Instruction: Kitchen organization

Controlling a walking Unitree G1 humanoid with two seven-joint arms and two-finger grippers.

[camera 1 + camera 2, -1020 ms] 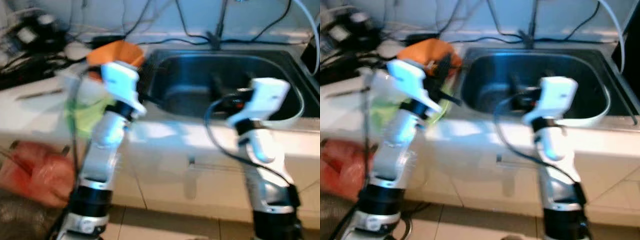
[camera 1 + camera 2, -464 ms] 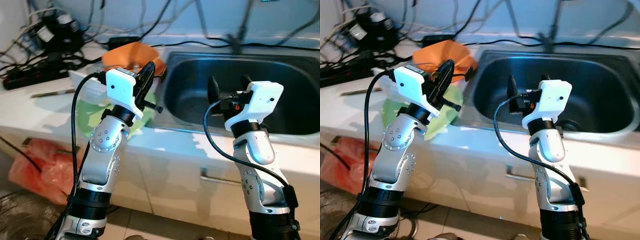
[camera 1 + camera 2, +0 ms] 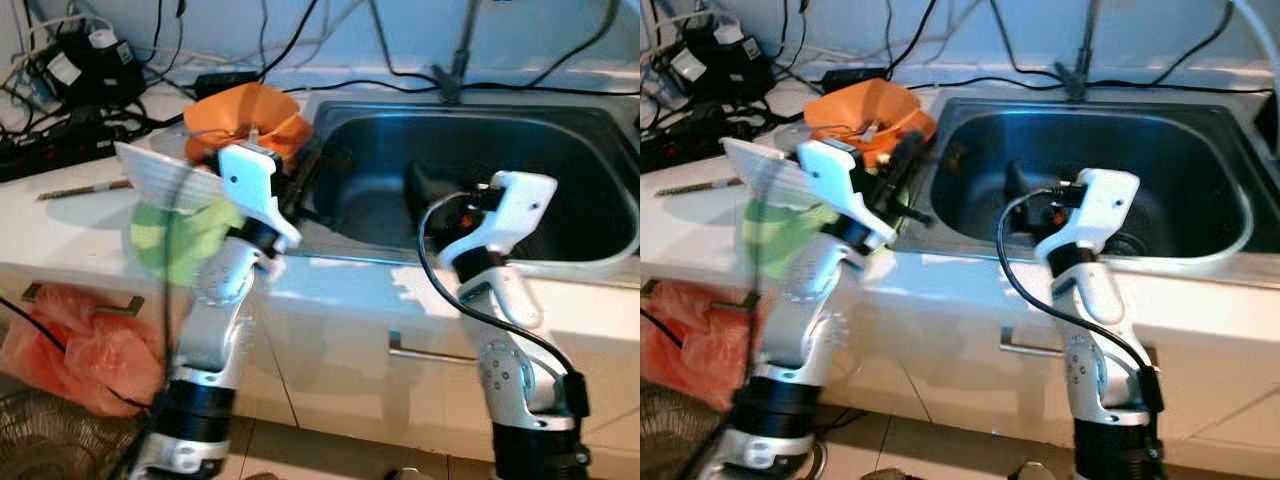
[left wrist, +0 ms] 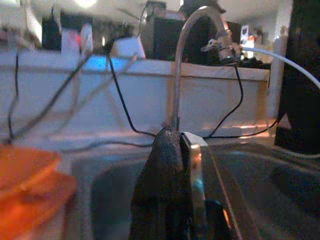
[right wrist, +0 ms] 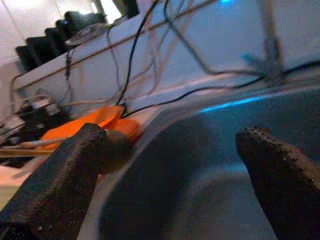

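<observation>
Both pincers are held over the steel sink, which is taken as the landmark. At the sink's left rim, the left pincer is seen with its black fingers closed on a silver handle. Over the basin, the right pincer is spread wide and empty, its two fingers well apart.

Outward from these, an orange bowl is set on the white worktop just beside the sink's left rim, with a green item and a white plate-like piece nearer the worktop's front edge. Behind the sink a tap is mounted, and black cables and power strips are piled to the far left of it. Below the worktop, white cabinet fronts with a handle are seen, and a red plastic bag hangs left of the sink.
</observation>
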